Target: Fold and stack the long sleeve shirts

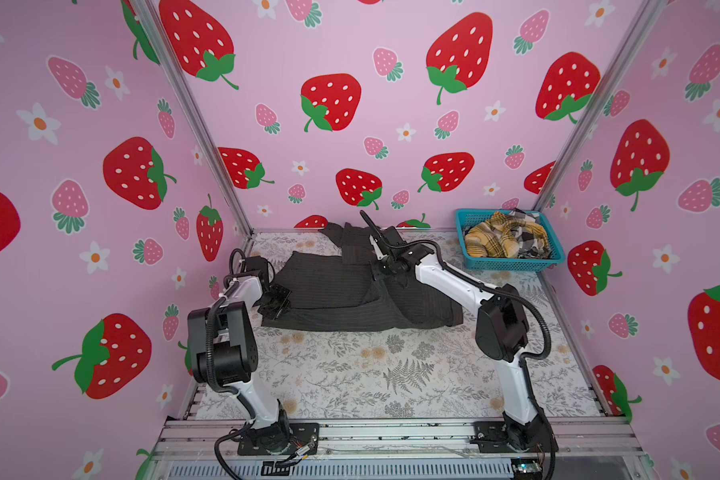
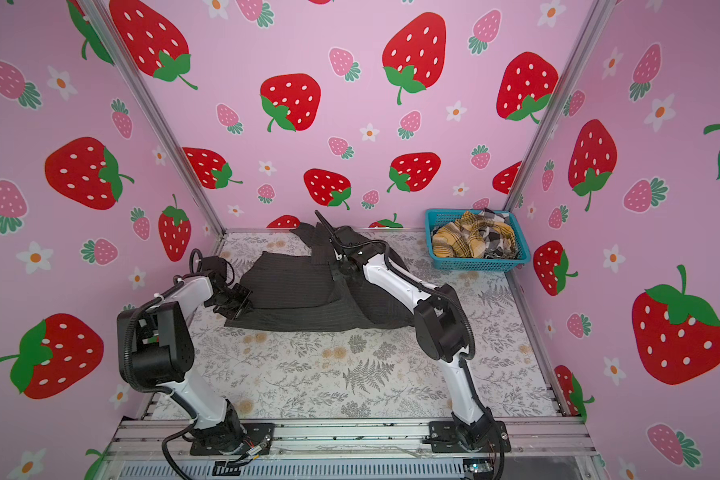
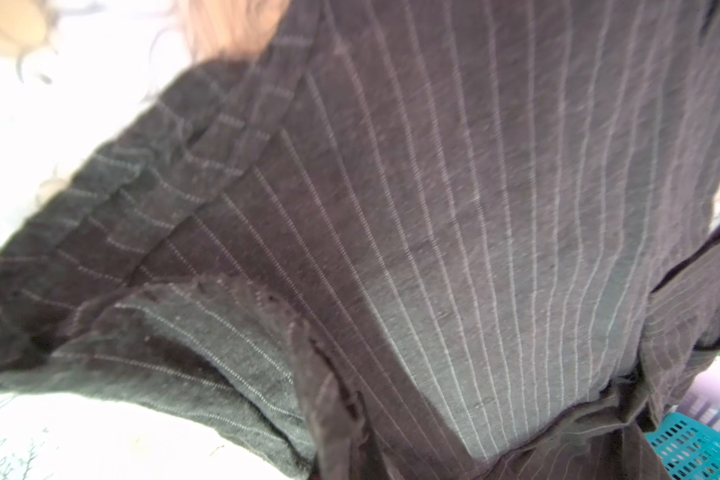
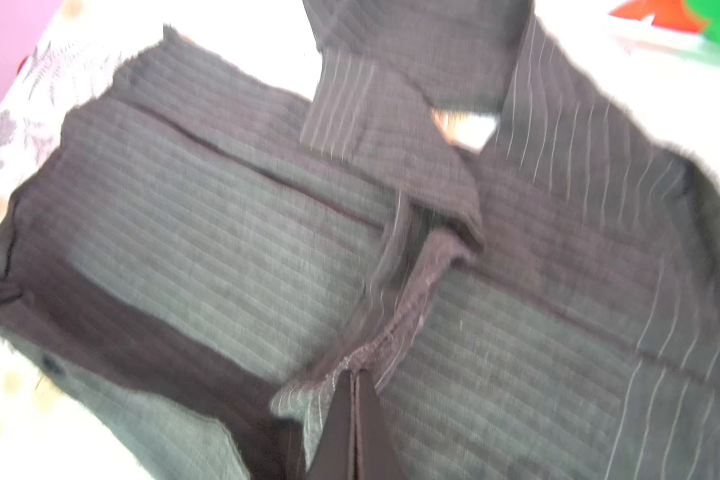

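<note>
Top views show a charcoal pinstriped shirt (image 1: pixel 350 291) sprawled half-folded across the back of the floral worktop (image 1: pixel 391 365), one sleeve trailing towards the rear wall. A mustard plaid shirt (image 1: pixel 491 243) and a black-white check shirt (image 1: pixel 531 241) sit heaped in the blue basket (image 1: pixel 512 264) at the far right corner. The right claw (image 4: pixel 352 374) is pressed together on a raised seam near the garment's middle. The left claw (image 1: pixel 276 300) is also pressed together at the shirt's left edge, seemingly pinching it, though cloth hides its fingers in the wrist view. The fabric looks light, limp and unbreakable. It will likely sag and slide from any single pinch. Doubled seams, hem and collar offer the firmest holds, two points at once.
</note>
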### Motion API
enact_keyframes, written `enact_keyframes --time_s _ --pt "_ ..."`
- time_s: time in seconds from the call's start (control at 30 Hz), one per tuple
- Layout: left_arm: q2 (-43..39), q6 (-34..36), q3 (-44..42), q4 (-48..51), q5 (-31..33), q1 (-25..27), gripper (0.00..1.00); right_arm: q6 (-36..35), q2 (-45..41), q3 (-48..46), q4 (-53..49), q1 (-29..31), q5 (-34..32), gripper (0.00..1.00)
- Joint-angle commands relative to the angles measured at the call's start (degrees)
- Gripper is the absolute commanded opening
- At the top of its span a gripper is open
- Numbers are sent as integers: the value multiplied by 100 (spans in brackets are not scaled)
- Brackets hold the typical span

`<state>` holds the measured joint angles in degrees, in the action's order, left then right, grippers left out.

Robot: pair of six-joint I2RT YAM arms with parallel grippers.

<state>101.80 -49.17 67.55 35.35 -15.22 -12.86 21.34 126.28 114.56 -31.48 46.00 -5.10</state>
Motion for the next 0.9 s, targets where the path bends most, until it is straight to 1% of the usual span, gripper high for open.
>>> enact_keyframes --time_s 0.0,0.03,0.07,0.1,0.13,0.17,0.23,0.3,0.33,0.37,0.4,0.47,0.5,0.53,0.57,0.63,0.67,0.7,0.73,0.77,0.83,0.87 --pt "372 98 407 286 143 -7 0 -255 753 547 -428 -2 -371 0" --pt "446 100 462 296 179 -3 0 -306 927 698 -447 -1 -376 4" --pt "516 100 507 311 201 -1 3 -340 1080 852 -488 2 -380 17" --pt "565 99 549 343 219 -6 20 -354 1184 954 -550 2 -390 32" --pt "601 107 602 410 266 -21 33 -372 1264 1055 -625 -3 -418 47" --pt "606 113 664 500 300 -40 42 -393 1278 1085 -703 1 -446 57" --pt "486 143 748 645 414 -99 51 -395 1087 908 -742 -2 -531 66" --pt "217 190 823 813 624 -191 59 -377 645 465 -626 2 -631 71" --pt "53 230 878 914 696 -256 60 -351 365 181 -561 5 -721 72" --pt "-121 264 932 1024 1018 -310 61 -342 64 -117 -522 -7 -803 73" --pt "-251 303 980 1100 1154 -337 61 -326 -147 -345 -486 -13 -824 73" --pt "-426 421 1057 1204 1336 -345 59 -262 -812 -1140 -300 -46 -799 74" --pt "-447 462 1054 1206 1294 -305 56 -202 -1081 -1504 -170 -72 -773 74" --pt "-426 507 1021 1171 1213 -248 48 -124 -1364 -1935 -34 -118 -689 74" --pt "-366 513 966 1122 1119 -173 43 -22 -1630 -2337 122 -183 -591 74" --pt "-227 447 799 930 894 -56 35 179 -2004 -3033 434 -325 -277 73" --pt "-170 375 699 794 813 -14 30 246 -2120 -3294 586 -401 -123 71" --pt "-90 275 599 623 774 32 27 325 -2212 -3593 739 -501 3 69" --pt "-2 177 515 446 565 48 26 368 -2224 -3766 831 -580 151 65" --pt "107 76 467 325 464 57 24 372 -2199 -3937 915 -661 369 59" --pt "295 -38 452 215 287 56 14 329 -2111 -4106 1045 -734 499 54" --pt "337 -65 444 195 296 63 11 318 -2077 -4186 1111 -772 543 52"
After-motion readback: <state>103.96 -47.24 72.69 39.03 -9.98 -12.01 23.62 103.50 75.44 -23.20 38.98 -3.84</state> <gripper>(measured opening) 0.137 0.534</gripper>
